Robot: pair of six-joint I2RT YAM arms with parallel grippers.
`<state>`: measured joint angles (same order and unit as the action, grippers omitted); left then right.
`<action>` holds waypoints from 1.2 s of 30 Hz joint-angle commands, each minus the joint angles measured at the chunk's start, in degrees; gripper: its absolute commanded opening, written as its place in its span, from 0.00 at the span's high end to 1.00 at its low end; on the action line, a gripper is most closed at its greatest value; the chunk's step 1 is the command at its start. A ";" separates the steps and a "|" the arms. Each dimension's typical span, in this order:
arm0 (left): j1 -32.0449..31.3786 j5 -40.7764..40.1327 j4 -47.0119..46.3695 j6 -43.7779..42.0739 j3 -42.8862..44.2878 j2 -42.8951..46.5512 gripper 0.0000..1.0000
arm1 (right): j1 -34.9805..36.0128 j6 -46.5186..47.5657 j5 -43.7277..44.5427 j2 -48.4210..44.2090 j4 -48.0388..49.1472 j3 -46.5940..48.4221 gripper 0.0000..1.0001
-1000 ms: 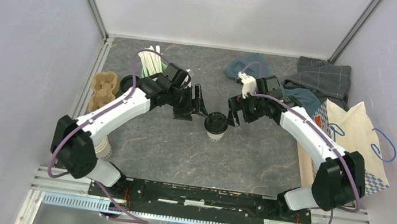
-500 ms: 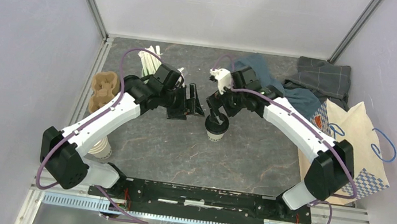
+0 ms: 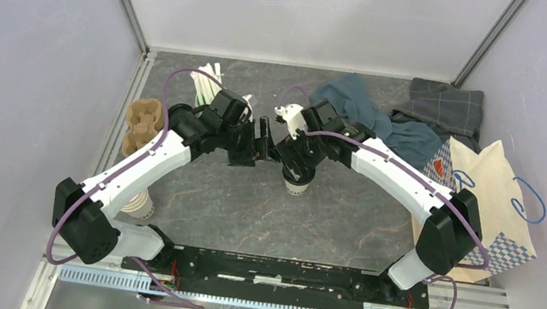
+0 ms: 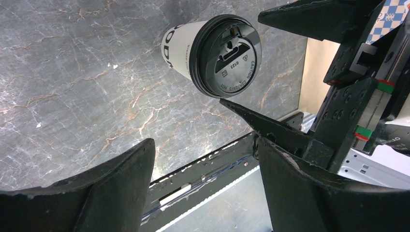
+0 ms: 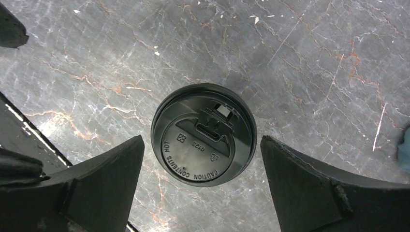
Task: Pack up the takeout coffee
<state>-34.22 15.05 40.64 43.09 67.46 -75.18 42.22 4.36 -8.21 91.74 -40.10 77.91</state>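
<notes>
The takeout coffee (image 3: 297, 184) is a white paper cup with a black lid (image 5: 203, 140), standing upright on the dark marbled table near the middle. My right gripper (image 3: 296, 165) hangs directly over it, open, with one finger (image 5: 104, 181) on each side of the lid and a gap to the lid on both sides. In the left wrist view the coffee (image 4: 180, 44) lies ahead, and both right gripper fingers (image 4: 263, 123) flank its lid. My left gripper (image 3: 262, 142) stands just left of the cup, open and empty, apart from it.
A paper bag (image 3: 492, 195) with blue handles lies at the right edge. Crumpled cloths (image 3: 391, 114) sit at the back right. A mint-green mug of white sticks (image 3: 206, 86), a cardboard cup carrier (image 3: 140, 123) and a stack of cream cups (image 3: 141, 203) are on the left.
My right gripper has swung left from beside the cup to directly above it. My left gripper has drawn back slightly to the left and opened a little wider. The cup has not moved.
</notes>
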 commanded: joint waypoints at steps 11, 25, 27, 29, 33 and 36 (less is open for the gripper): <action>0.02 -0.24 -0.30 -2.93 0.25 0.67 0.15 | 2.35 -0.45 4.24 1.58 0.52 -0.41 0.04; 0.07 -0.89 -0.30 -2.93 -0.64 1.08 0.15 | 2.92 -0.45 6.03 1.44 1.64 -3.44 0.06; 0.07 -0.91 -0.30 -2.79 -0.66 1.12 0.15 | 2.93 -0.41 6.73 1.33 2.15 -4.18 0.08; 0.11 -1.09 -0.30 -2.75 -0.66 1.13 0.15 | 2.89 -0.19 6.97 1.53 2.47 -4.60 0.12; 0.11 -1.18 -0.30 -2.71 -0.79 1.22 0.15 | 2.96 -0.05 7.14 1.60 3.14 -5.97 0.19; 0.09 -1.25 -0.30 -2.50 -1.16 1.41 0.15 | 3.18 -0.14 7.74 1.24 3.95 -8.59 0.19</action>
<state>-33.98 13.15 42.72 42.28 66.65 -75.26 44.91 4.38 -2.22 92.25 -36.12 73.84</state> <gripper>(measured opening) 0.849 0.833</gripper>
